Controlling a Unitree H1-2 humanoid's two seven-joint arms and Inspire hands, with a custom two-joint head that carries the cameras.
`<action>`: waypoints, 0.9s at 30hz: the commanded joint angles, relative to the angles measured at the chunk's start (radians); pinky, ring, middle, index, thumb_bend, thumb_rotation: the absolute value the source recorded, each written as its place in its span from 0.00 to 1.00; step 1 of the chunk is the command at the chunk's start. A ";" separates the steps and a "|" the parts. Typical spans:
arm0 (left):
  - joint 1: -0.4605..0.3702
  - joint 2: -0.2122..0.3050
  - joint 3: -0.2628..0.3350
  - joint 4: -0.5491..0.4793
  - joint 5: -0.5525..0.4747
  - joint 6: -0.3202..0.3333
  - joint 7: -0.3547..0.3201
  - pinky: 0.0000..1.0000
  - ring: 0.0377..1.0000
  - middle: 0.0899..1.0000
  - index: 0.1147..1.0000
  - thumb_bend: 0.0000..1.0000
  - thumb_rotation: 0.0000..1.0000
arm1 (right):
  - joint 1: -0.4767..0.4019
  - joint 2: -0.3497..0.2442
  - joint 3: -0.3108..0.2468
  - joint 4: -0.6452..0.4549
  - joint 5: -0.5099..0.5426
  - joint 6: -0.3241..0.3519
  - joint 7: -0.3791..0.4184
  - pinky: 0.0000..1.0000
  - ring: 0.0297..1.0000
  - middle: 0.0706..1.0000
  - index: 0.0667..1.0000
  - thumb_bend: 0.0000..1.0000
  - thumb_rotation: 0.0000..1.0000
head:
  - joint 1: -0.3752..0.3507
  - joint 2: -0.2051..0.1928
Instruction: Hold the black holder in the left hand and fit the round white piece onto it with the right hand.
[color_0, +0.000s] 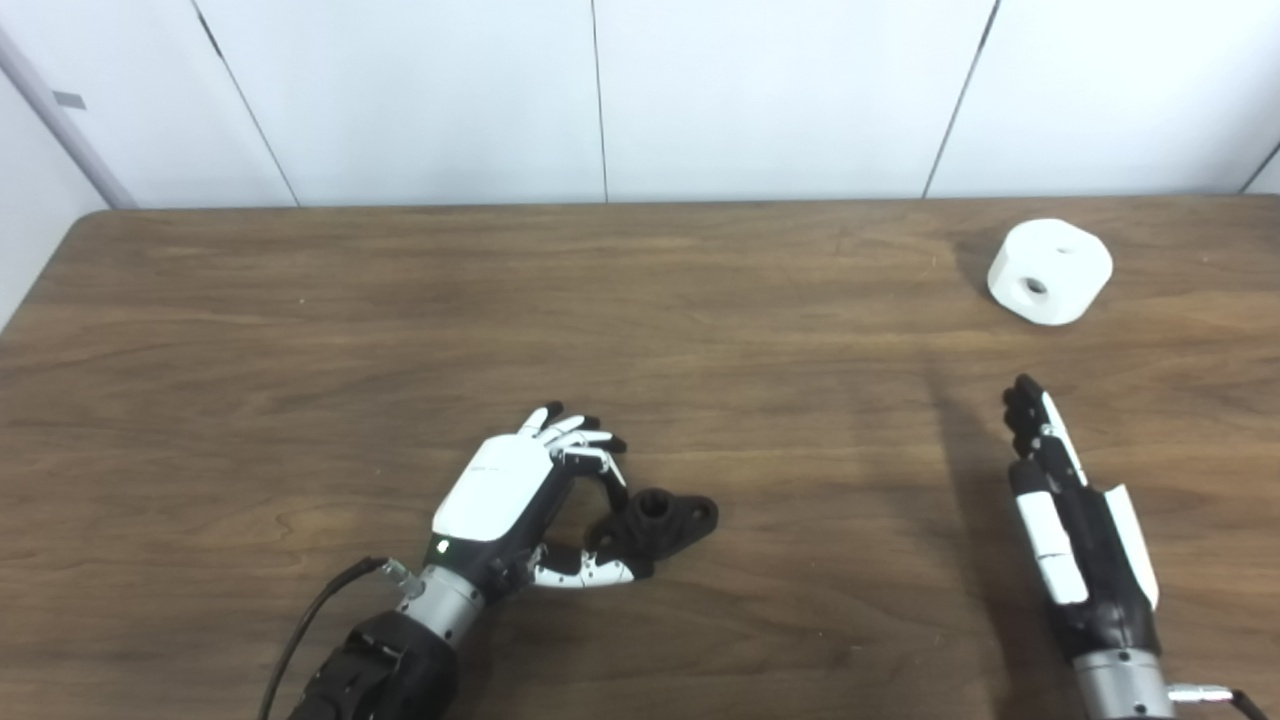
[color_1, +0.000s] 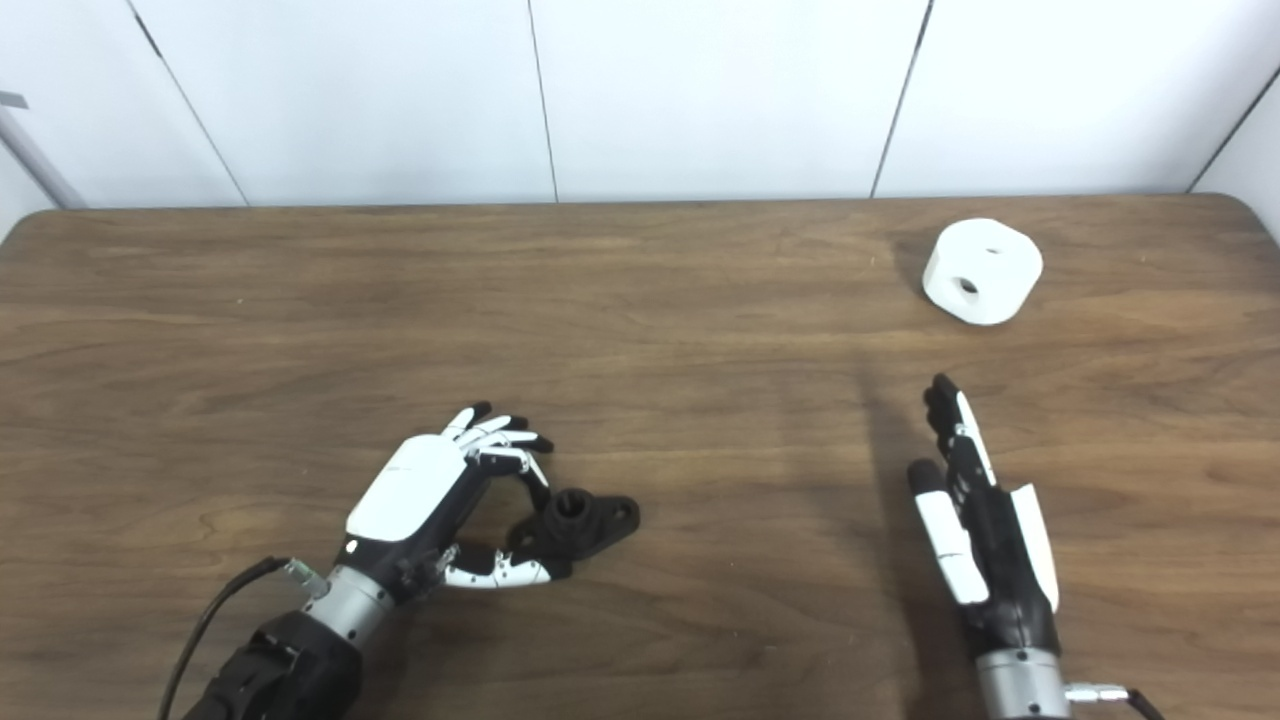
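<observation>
The black holder (color_0: 658, 524) lies on the wooden table (color_0: 300, 350), near the front and left of centre. My left hand (color_0: 520, 500) is right beside its left end, fingers curled over it and thumb along its near side, closed on it. The round white piece (color_0: 1049, 271), with a hole in its side, rests at the far right of the table. My right hand (color_0: 1060, 510) is open and empty, fingers straight and edge-on, well short of the white piece.
White wall panels stand behind the table's far edge. The table's rounded left corner (color_0: 95, 215) shows at the back.
</observation>
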 joint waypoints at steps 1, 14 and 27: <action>0.000 0.008 -0.002 0.004 0.015 -0.030 0.000 1.00 0.89 0.77 0.42 0.52 0.05 | -0.055 0.013 -0.024 -0.060 -0.013 0.010 -0.017 0.99 0.96 0.95 0.96 0.59 0.79 | -0.004 -0.002; -0.008 -0.005 -0.003 0.032 0.026 -0.043 0.004 1.00 0.89 0.77 0.42 0.52 0.05 | -0.276 -0.091 -0.177 -0.133 -0.101 0.232 -0.028 0.76 0.86 0.90 0.86 0.62 0.62 | -0.063 -0.046; 0.005 0.019 0.034 0.059 0.002 -0.093 0.029 1.00 0.87 0.76 0.42 0.52 0.05 | -0.426 -0.167 -0.200 -0.068 -0.288 0.382 -0.035 0.74 0.83 0.85 0.81 0.78 0.42 | -0.280 -0.140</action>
